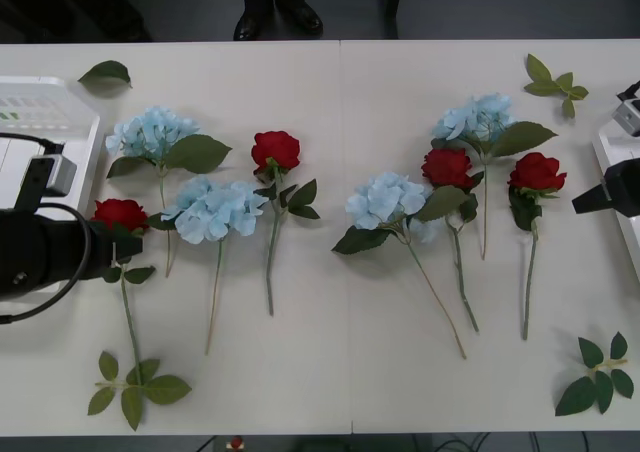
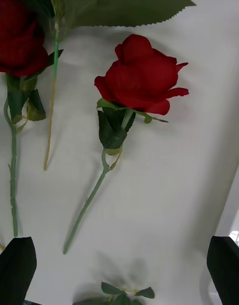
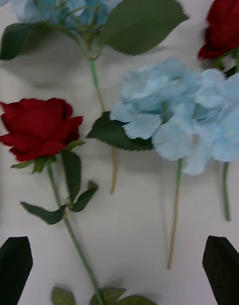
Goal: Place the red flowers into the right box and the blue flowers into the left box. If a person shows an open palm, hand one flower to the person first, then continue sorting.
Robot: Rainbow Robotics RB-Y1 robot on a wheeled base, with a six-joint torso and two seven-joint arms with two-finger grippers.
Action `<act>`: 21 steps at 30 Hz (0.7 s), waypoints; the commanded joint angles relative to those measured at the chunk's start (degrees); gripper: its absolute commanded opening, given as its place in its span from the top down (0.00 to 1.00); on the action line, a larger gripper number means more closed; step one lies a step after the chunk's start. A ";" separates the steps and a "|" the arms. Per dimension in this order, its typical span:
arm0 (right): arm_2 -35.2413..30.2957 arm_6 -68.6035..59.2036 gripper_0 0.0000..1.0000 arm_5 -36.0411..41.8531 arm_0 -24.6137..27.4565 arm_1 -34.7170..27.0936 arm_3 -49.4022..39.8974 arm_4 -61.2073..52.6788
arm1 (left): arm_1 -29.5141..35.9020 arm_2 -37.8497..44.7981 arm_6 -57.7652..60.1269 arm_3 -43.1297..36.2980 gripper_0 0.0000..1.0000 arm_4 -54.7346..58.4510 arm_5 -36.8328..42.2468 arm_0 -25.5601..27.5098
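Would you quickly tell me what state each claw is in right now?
Left claw: open, holding nothing, above a red rose.
Right claw: open, holding nothing, just to the right of another red rose.

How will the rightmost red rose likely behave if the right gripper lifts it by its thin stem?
The rightmost red rose has a big bloom on a thin stem, so it will probably droop head-down and swing. It looks light, and the stem may twist between the fingers of the open right gripper. Lying flat on the table, it seems unlikely to roll.
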 commanded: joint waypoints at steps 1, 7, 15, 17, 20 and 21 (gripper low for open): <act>3.64 -6.13 0.00 -3.15 -0.42 -1.03 3.19 0.73 | -2.00 -2.15 2.87 -1.08 0.00 -7.74 -1.57 2.39; 10.05 -7.71 0.00 -7.99 -0.50 -1.03 4.42 2.49 | -3.06 -7.33 3.40 4.55 0.00 -20.58 -6.93 3.27; 12.87 -8.24 0.00 -12.91 -1.30 2.49 9.87 4.25 | -4.90 -10.15 3.49 13.25 0.00 -25.06 -13.79 1.95; 13.39 -8.33 0.00 -13.70 -2.00 3.54 11.27 4.86 | -5.87 -11.29 3.49 14.57 0.00 -27.08 -13.87 1.34; 13.74 -8.50 0.00 -15.11 -2.70 5.13 13.03 5.65 | -7.36 -12.61 3.58 15.88 0.00 -29.72 -14.31 1.16; 13.74 -8.42 0.00 -15.72 -2.96 5.57 13.73 6.00 | -7.80 -12.87 3.67 16.23 0.00 -30.16 -14.31 1.07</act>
